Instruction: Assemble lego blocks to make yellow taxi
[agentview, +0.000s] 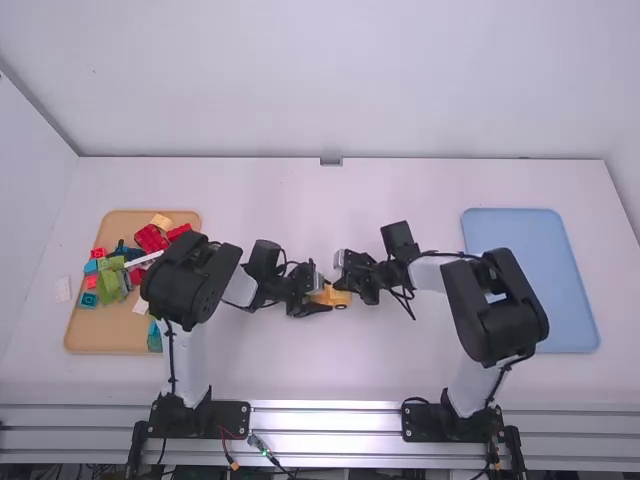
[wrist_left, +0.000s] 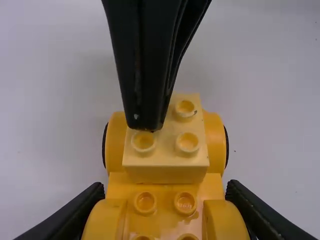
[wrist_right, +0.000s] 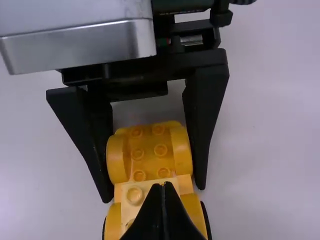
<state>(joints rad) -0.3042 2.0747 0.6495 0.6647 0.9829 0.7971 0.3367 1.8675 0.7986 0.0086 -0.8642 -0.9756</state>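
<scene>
Near the table's middle, my left gripper is shut on the orange-yellow car base. Its fingers press the rounded fenders from both sides in the left wrist view, where the left gripper holds the base upright on its wheels. A pale yellow brick sits across the base between two wheels. My right gripper is over that brick, fingertips together. The right wrist view shows the right gripper shut with its tips at the pale brick, hiding part of its studs.
A tan tray at the left holds a pile of red, green, blue and other bricks, partly behind the left arm. One white piece lies beside it. At the right stands a blue tray, partly behind the right arm.
</scene>
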